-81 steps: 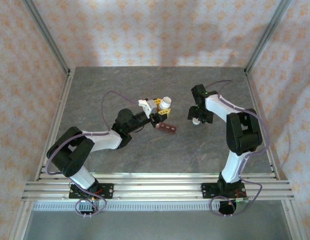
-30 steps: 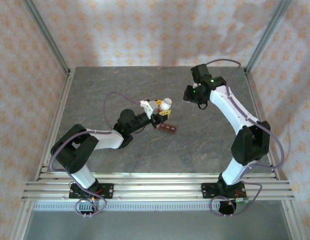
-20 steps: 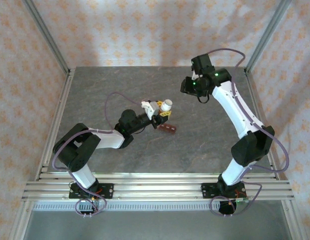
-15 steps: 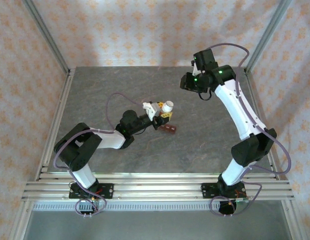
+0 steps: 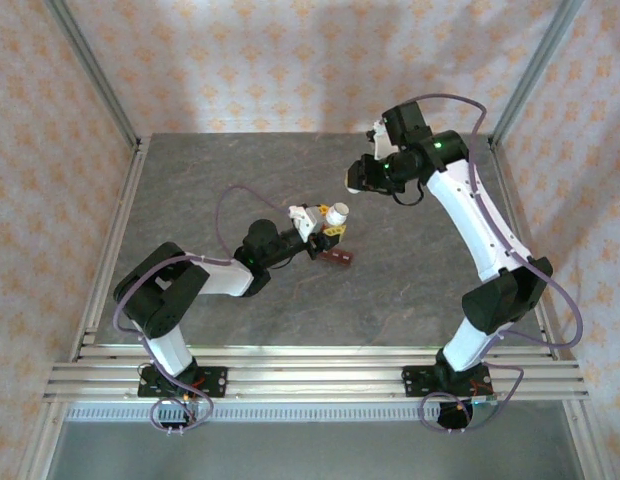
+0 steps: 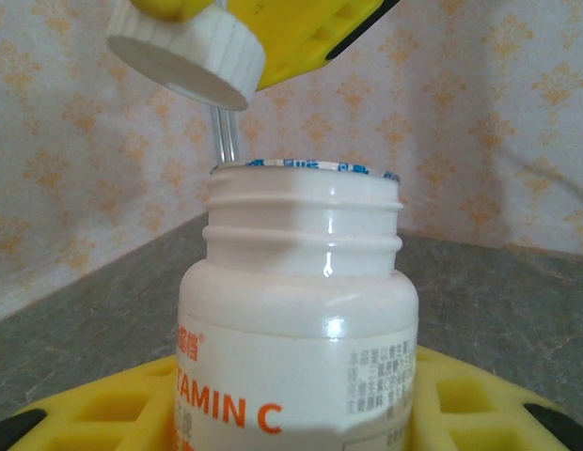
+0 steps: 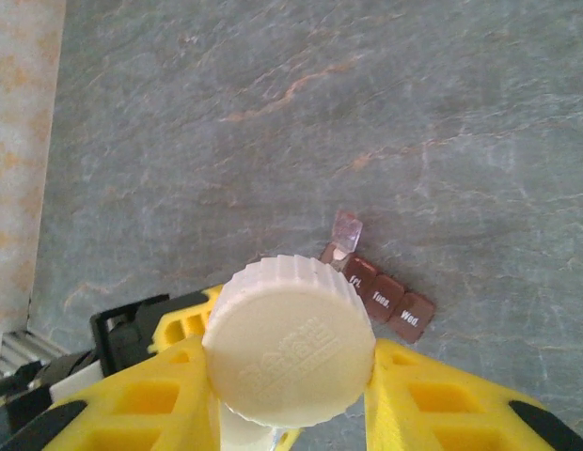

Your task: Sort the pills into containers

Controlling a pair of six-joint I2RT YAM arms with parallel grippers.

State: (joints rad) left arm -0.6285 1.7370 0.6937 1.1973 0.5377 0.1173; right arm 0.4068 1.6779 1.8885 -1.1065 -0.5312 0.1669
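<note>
Grey stone-patterned surface (image 5: 190, 180) carries the containers (image 5: 335, 257), just beside the left fingers (image 6: 489, 404), which clamp an uncapped bottle (image 6: 296, 338). Above it, the right fingers (image 7: 442, 399) pinch its cap (image 7: 288, 338). Tipping too fast would likely scatter pills past the small compartments.

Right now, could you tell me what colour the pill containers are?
The containers are dark red-brown, best seen from the right wrist.
</note>
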